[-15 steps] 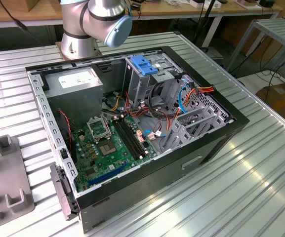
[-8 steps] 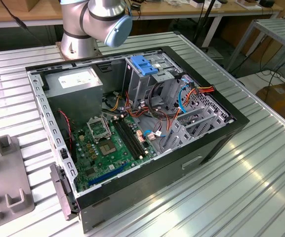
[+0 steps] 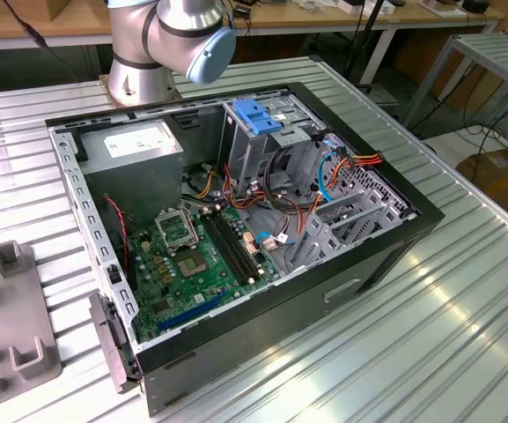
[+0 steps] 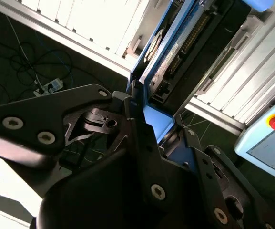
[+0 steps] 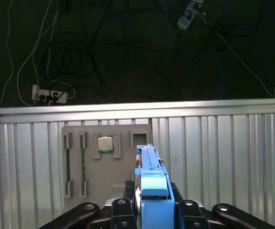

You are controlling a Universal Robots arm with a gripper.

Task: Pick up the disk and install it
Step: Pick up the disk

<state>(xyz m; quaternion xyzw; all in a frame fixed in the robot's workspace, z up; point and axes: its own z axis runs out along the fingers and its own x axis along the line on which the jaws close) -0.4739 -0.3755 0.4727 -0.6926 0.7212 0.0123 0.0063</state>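
the gripper (image 5: 154, 214) is pinching the disk (image 5: 152, 188), which sticks out edge-on from between its fingers, blue rail up front in the first wrist view. it looks like the disk hangs above the grey fixture plate (image 5: 87, 186), near that plate's edge.

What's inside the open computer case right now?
A green motherboard, a grey power supply box, a metal drive cage with a blue handle and loose cables. The cage and cables hide whatever lies beneath them.
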